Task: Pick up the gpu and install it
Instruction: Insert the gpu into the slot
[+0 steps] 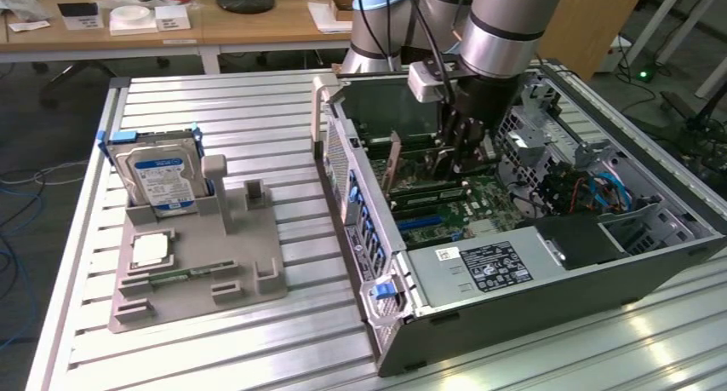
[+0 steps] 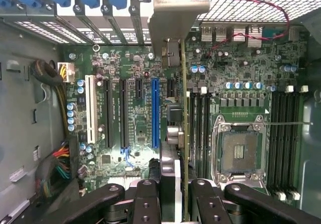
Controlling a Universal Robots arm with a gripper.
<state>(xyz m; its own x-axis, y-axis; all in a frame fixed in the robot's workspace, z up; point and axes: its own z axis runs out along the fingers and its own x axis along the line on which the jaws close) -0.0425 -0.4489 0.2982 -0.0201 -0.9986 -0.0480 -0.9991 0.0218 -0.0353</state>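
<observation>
Inside the open computer case [image 1: 375,238], my gripper [image 1: 466,157] is shut on the gpu [image 1: 397,163]. In the wrist view the gpu [image 2: 183,133] appears edge-on as a thin green board. It runs from between my black fingers [image 2: 200,201] to its silvery end bracket [image 2: 175,13] at the case's rear slot openings. My gripper [image 2: 173,201] holds the card upright over the motherboard [image 2: 125,73], between the long blue slot [image 2: 155,113] and the memory slots [image 2: 200,133]. Whether the card's lower edge touches a slot is hidden.
A blue-labelled hard drive [image 1: 165,178] stands in a grey fixture [image 1: 193,263] on the slatted table at the exterior view's left. In the case are a power supply [image 1: 489,267], blue cables [image 1: 614,191], an empty processor socket [image 2: 239,151] and a cable bundle [image 2: 60,166].
</observation>
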